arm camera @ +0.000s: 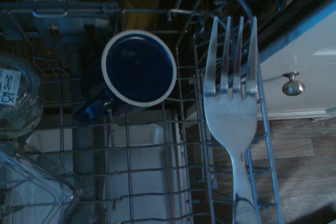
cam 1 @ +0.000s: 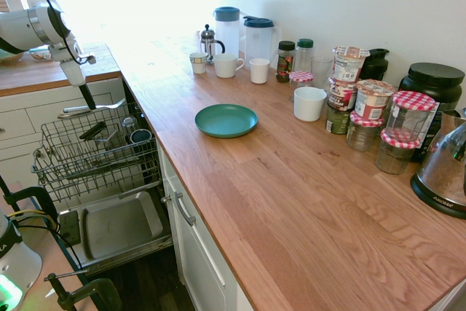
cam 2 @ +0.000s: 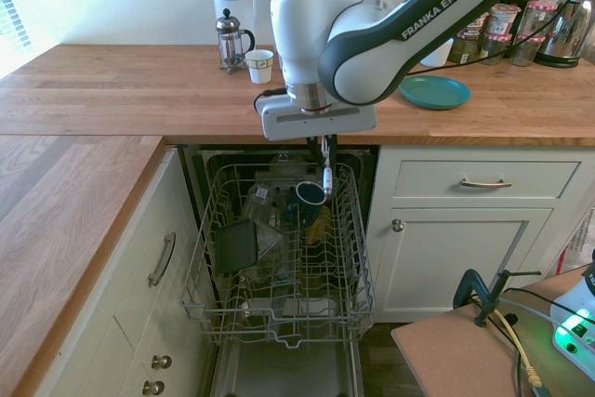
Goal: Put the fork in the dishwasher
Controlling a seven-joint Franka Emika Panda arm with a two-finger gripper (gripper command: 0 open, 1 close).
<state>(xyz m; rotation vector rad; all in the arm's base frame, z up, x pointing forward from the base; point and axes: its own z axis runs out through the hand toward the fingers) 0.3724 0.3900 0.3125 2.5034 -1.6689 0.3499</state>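
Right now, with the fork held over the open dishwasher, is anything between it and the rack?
Nothing visible blocks it. The gripper is shut on the fork, which hangs above the rack of the dishwasher, near its right rim. A blue mug sits beside the fork's path, not under it.

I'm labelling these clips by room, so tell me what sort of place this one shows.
A home kitchen, most likely: a long wooden countertop, a dishwasher with its wire rack pulled out under it, and a French press, mugs and jars along the wall.
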